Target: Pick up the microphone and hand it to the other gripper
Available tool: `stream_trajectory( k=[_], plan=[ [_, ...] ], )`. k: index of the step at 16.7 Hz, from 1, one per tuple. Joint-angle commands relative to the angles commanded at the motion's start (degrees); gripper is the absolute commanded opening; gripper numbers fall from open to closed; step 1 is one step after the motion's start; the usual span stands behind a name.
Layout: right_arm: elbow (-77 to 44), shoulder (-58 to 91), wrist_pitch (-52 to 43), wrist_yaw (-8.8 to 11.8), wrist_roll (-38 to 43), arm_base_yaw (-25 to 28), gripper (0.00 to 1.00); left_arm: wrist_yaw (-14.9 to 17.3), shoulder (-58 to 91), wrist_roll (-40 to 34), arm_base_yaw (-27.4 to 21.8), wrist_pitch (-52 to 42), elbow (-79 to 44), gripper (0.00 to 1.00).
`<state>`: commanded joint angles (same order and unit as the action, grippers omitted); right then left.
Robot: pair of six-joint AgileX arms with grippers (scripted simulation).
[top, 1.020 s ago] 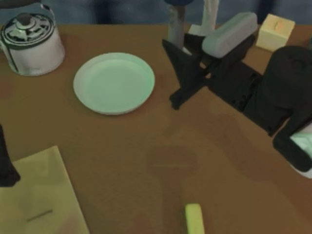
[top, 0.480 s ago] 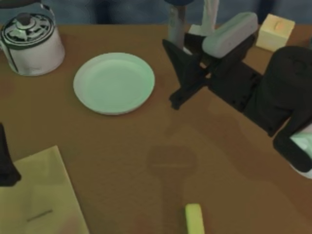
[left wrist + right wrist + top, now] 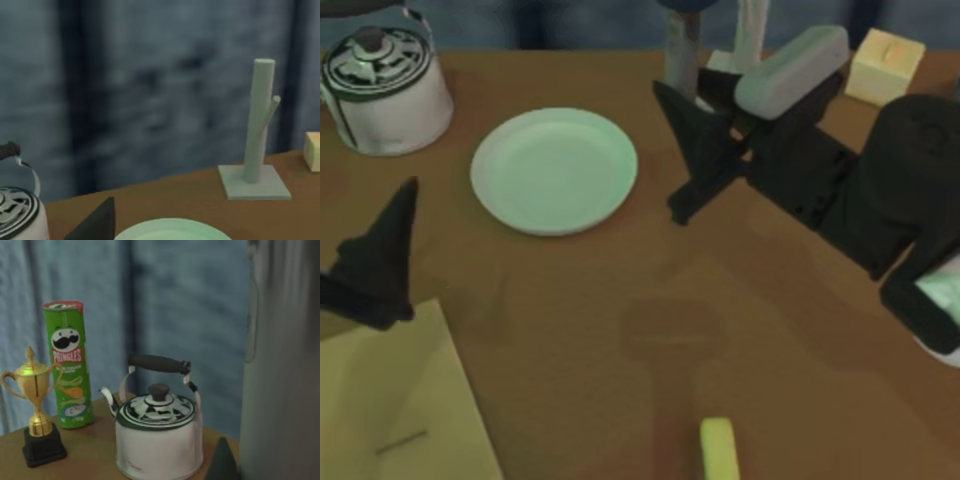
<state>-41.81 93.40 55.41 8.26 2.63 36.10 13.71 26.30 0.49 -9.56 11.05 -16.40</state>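
Observation:
The microphone [image 3: 680,55] is held upright in the air above the table, grey handle up to a dark head cut by the top view's upper edge. My right gripper [image 3: 672,150] is shut on its lower handle, one wedge finger on each side. In the right wrist view the handle [image 3: 280,360] fills one side, next to a dark fingertip [image 3: 220,462]. My left gripper [image 3: 382,250] hovers open at the table's left, far from the microphone, pointing toward the back. One of its fingers [image 3: 95,225] shows in the left wrist view.
A white kettle [image 3: 385,90] sits back left and a pale green plate [image 3: 555,170] beside it. A yellow sheet [image 3: 410,400] lies front left, a yellow-green bar [image 3: 718,445] at the front. A white stand [image 3: 257,135], a cream cube [image 3: 885,65], a Pringles can [image 3: 67,365] and a trophy [image 3: 37,410] stand at the back.
My left gripper has swung in from the left edge, over the table, toward the plate. The right arm and the microphone have not moved.

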Motion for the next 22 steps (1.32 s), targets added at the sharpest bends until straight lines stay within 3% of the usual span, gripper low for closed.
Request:
stream_trajectory(
  k=[6, 11, 18, 22],
  plan=[
    [0.0, 0.0, 0.0, 0.0, 0.0, 0.0, 0.0, 12.3, 27.8, 0.5, -8.5, 10.1, -15.1, 1.0],
    [0.0, 0.0, 0.0, 0.0, 0.0, 0.0, 0.0, 18.3, 40.6, 0.5, -12.7, 15.1, -22.4, 1.0],
    [0.0, 0.0, 0.0, 0.0, 0.0, 0.0, 0.0, 18.3, 42.3, 0.5, -13.3, 15.7, -23.6, 1.0],
    [0.0, 0.0, 0.0, 0.0, 0.0, 0.0, 0.0, 14.8, 51.1, 0.4, -17.2, 18.0, -30.3, 1.0]
  ],
)
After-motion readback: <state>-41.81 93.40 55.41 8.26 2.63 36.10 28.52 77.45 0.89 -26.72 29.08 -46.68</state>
